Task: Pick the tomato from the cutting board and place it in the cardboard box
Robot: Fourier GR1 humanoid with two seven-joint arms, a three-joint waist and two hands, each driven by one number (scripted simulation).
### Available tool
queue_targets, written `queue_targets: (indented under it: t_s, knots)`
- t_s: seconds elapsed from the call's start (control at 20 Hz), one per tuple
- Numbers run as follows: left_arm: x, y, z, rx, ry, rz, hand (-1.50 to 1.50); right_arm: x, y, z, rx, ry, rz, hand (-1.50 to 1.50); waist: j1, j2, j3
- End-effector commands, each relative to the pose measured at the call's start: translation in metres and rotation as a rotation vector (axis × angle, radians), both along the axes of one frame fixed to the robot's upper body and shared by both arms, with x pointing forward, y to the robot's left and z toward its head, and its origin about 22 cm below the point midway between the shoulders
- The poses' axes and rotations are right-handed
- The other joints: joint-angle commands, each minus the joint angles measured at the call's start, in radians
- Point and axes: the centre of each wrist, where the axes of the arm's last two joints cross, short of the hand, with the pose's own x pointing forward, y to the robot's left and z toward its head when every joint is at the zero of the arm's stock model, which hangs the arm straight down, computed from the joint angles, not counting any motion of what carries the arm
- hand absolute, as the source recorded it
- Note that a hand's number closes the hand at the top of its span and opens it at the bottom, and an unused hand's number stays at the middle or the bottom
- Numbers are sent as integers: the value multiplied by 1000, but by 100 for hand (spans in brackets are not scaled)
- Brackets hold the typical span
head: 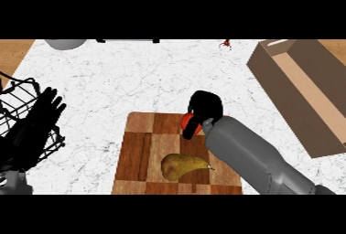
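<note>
A: Our right hand sits curled over the tomato at the far edge of the cutting board, fingers grasping it.

B: We judge it light, smooth, easily bruised; hold around its middle. The cardboard box waits right. Our left hand rests with fingers straight, far left.

We see even, bright light on the white marble counter, without glare. The right forearm shows a soft sheen. Shadows beneath things are faint.
</note>
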Motion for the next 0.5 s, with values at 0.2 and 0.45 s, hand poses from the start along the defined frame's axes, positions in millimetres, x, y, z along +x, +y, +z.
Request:
queue_targets:
  t_s: [0.2, 0.45]
  knots:
    - [-11, 8, 9, -7, 9, -7, 0, 55, -80, 1, -6, 3, -3, 150, 7, -1, 0]
    - [3, -4, -8, -3, 13, 4, 0, 58, -65, 17, -81, -128, -31, 150, -11, -6, -1]
